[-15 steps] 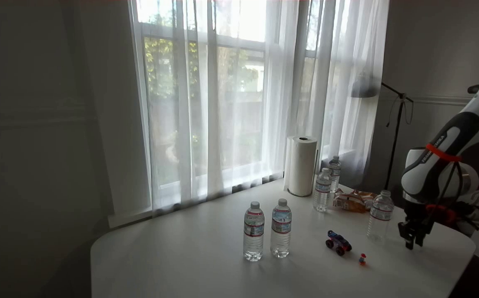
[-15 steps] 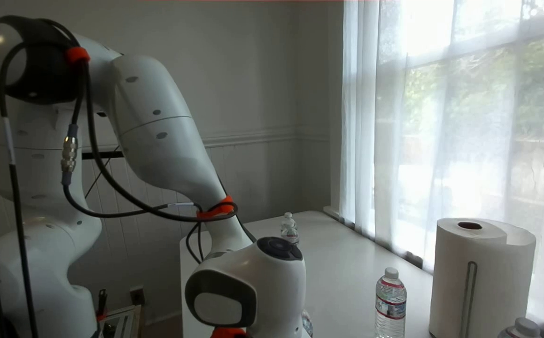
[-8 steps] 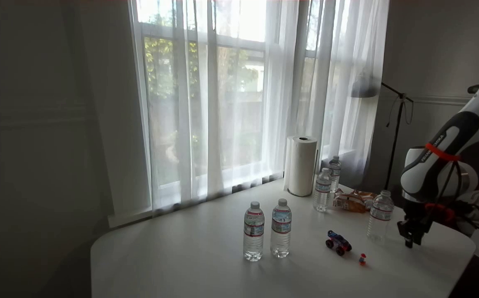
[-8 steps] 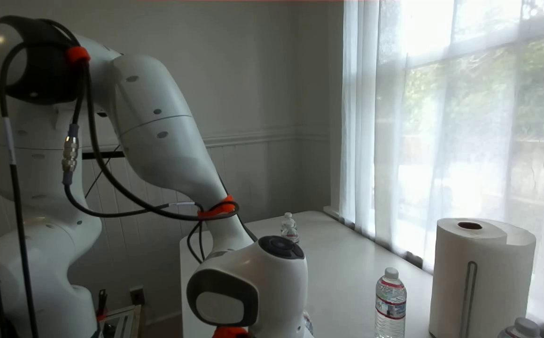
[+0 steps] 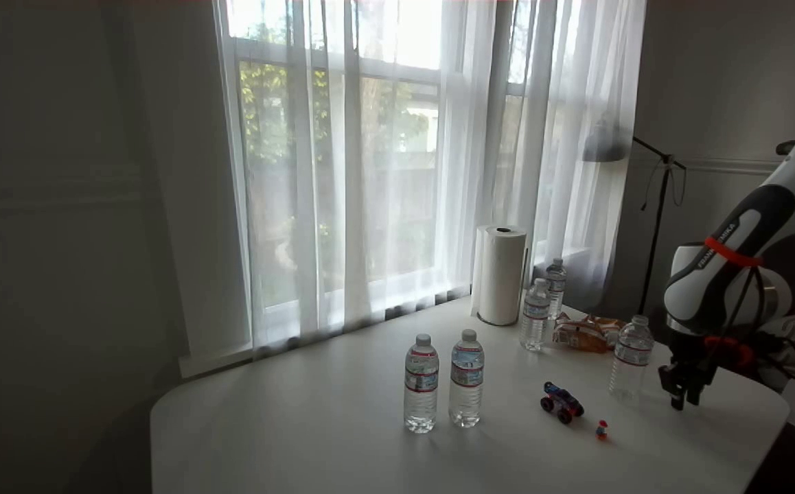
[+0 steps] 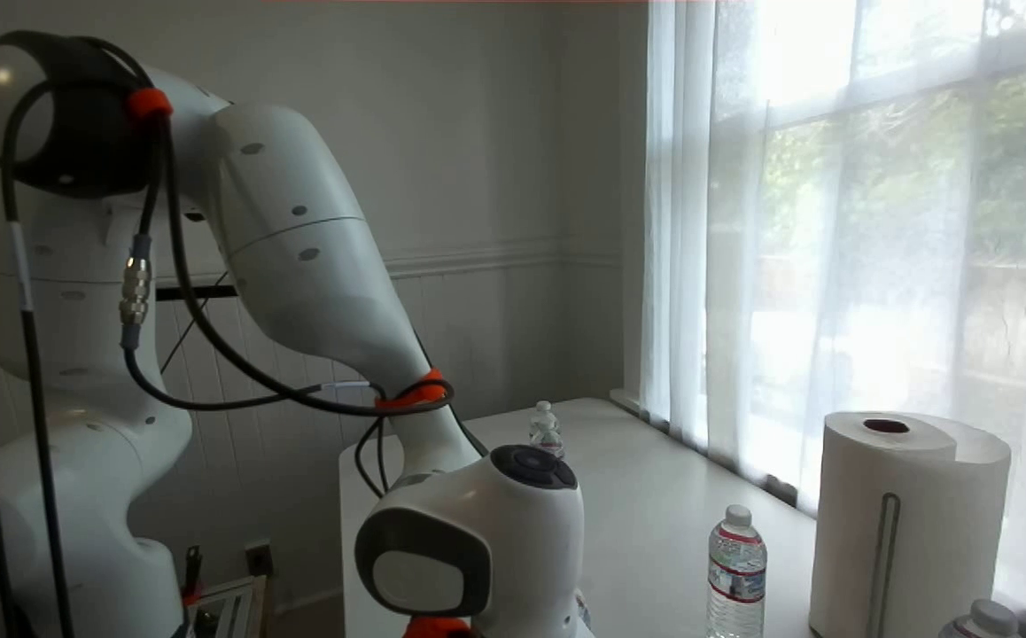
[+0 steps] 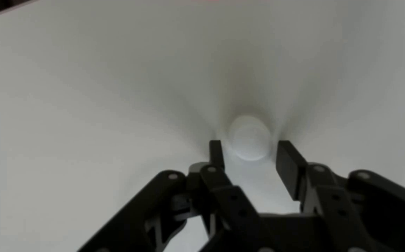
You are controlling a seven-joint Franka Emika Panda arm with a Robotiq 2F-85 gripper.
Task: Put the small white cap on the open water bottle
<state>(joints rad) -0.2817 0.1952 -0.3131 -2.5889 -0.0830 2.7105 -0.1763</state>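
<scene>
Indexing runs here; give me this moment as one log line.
gripper: open | white cap: on table, between fingertips in wrist view, ungripped | capping: not yet done

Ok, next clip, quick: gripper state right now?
Gripper: open, holding nothing; in the wrist view a gap shows on either side of the white cap.

Below the bent arm (image 6: pixel 300 266), fingers (image 7: pixel 291 169) hang parted.
</scene>
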